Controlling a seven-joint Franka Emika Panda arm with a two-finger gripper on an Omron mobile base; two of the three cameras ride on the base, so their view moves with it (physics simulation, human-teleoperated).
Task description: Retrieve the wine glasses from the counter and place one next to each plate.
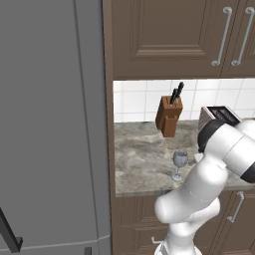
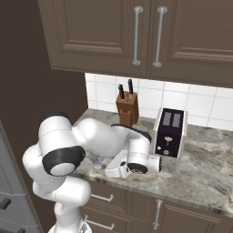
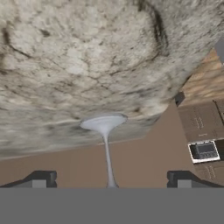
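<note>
One wine glass stands upright on the counter near its front edge, clear with a round foot. My arm reaches over the counter from the right of the glass. In the hand view the glass's foot rests on the marbled counter, and its thin stem runs down between my fingers. My gripper is open, one fingertip far out on each side of the stem and neither touching it. The plates are out of view.
A wooden knife block stands at the back against the white tiles. A toaster sits to its right. Brown wall cabinets hang above, and a tall grey panel closes the counter's left end.
</note>
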